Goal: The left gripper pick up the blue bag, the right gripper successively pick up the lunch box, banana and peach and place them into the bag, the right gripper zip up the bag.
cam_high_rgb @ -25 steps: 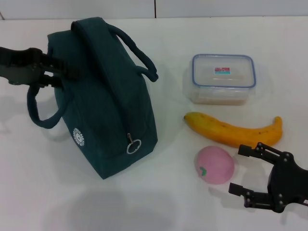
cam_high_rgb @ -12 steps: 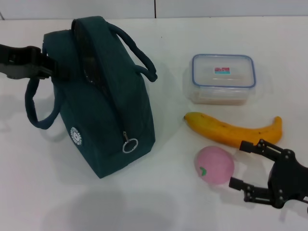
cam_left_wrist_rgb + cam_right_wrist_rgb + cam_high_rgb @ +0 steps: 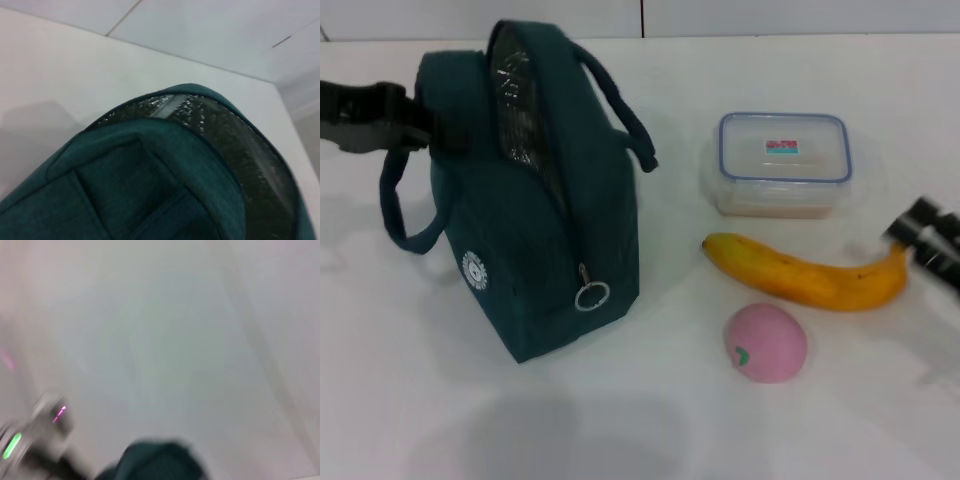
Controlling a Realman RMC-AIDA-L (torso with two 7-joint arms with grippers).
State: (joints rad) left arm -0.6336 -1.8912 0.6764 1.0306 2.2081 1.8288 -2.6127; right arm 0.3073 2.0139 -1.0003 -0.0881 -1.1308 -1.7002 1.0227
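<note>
Holding the blue bag (image 3: 535,250) open with the left hand (image 3: 415,128), bring your right hand (image 3: 930,240), spread unreadable, to the lunch box (image 3: 784,162) at 1 o'clock.

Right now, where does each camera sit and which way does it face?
Head view: high on the body, facing down at the white table; left gripper at the dark teal fabric bag, right gripper at the edge.
Left wrist view: close over the bag's foil-lined opening; no fingers visible.
Right wrist view: blurred, facing wall and bag.
All share the bag.
</note>
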